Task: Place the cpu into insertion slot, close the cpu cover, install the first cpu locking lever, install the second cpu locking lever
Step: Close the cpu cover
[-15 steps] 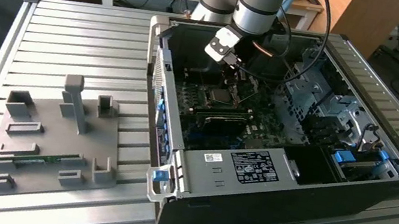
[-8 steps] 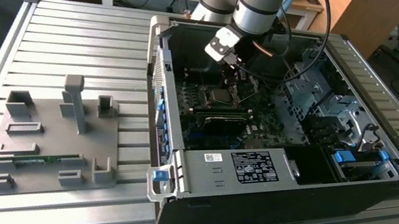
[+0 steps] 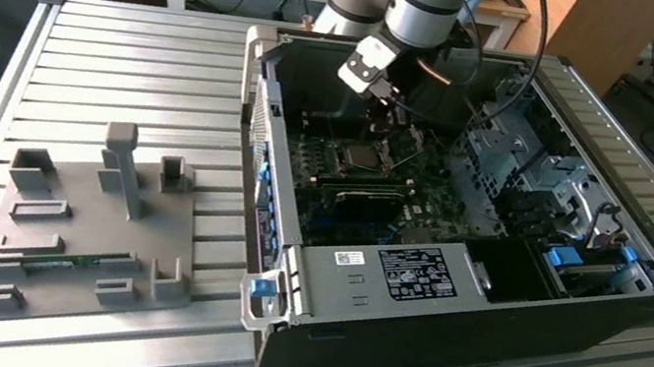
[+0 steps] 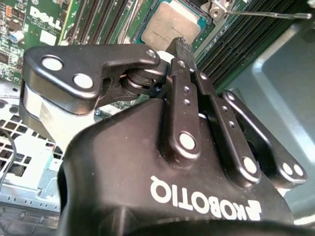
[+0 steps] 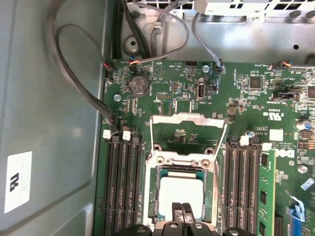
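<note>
Silvery-grey metal topped the cpu (image 5: 181,189), which lay flat inside the insertion slot (image 5: 153,191), a dark square socket on the green circuit board (image 5: 162,73). One edge of the chip was hidden under the tool (image 5: 181,209), whose two black fingertips stood pressed together with nothing between them. Whether they touched the chip's top could not be told.

In the second wrist view the tool's (image 4: 179,45) black linkage body covered most of the board, leaving most of the cpu's top and one thin steel locking lever (image 4: 275,14) in sight past it.

One cpu cover (image 5: 189,118), a thin bright metal frame with a square window, stood swung open beyond the socket, and bare board showed through the window. Long black memory slots (image 5: 123,187) ran on both sides of the socket; one green memory module (image 5: 266,196) sat upright in the bank on one side, cut off by the picture's edge. One round coin battery (image 5: 139,84) and several grey cables (image 5: 74,73) lay further out.

In the exterior view the arm (image 3: 424,0) was cut off at the top, and the tool (image 3: 382,113) hung just above the cpu (image 3: 359,156) inside the open black computer case (image 3: 447,343). The case rested on a ribbed aluminium worktop (image 3: 121,59), with one grey moulded fixture plate (image 3: 81,222) well apart on the exterior view's left.
</note>
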Controlling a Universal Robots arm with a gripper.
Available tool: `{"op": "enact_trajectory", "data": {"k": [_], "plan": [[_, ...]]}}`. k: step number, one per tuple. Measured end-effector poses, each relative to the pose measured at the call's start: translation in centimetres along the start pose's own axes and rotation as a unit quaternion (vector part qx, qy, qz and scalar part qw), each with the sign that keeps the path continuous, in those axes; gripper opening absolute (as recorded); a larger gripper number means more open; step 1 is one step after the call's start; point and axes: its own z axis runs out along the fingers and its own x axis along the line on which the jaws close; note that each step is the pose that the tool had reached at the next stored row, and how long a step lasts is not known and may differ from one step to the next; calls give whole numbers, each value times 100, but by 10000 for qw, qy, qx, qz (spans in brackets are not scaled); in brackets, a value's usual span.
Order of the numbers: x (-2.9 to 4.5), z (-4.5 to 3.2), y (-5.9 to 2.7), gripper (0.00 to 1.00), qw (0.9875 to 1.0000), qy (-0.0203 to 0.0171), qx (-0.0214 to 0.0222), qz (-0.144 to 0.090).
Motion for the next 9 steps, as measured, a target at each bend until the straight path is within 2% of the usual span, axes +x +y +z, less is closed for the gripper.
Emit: {"op": "enact_trajectory", "data": {"k": [9], "plan": [[4, -162, 4, 11, 10000, 0, 0, 0]]}}
